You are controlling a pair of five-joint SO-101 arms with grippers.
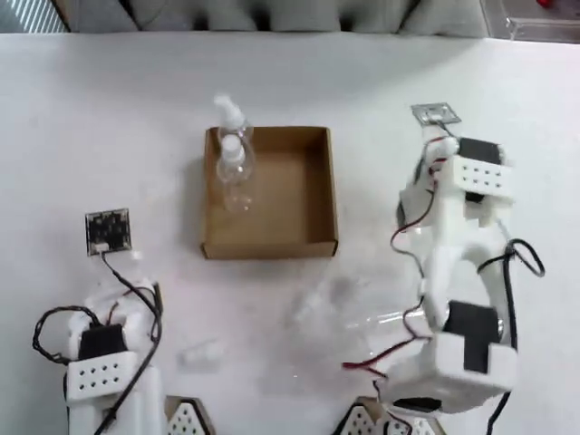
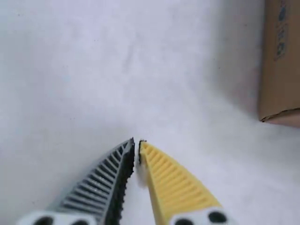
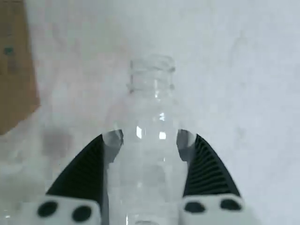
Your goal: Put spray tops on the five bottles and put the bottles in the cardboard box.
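Note:
My right gripper (image 3: 150, 140) is shut on a clear bottle (image 3: 151, 89), its black fingers (image 3: 86, 164) pressed against the bottle's shoulders. The open threaded neck has no spray top and points away from the wrist. In the high view this bottle (image 1: 337, 306) is to the right of the cardboard box (image 1: 313, 245), mostly hidden by the right arm (image 1: 458, 272). Two bottles with white spray tops (image 1: 236, 168) lie along the box's left wall, and one top sticks past the far rim. My left gripper (image 2: 137, 146) is shut with nothing in it, just above bare table.
A small white spray top (image 1: 199, 353) lies on the table between the two arm bases. A corner of the cardboard box (image 2: 281, 61) stands close to the left gripper, and its wall (image 3: 14, 70) is also near the right gripper. The left arm (image 1: 100, 362) sits at the front left.

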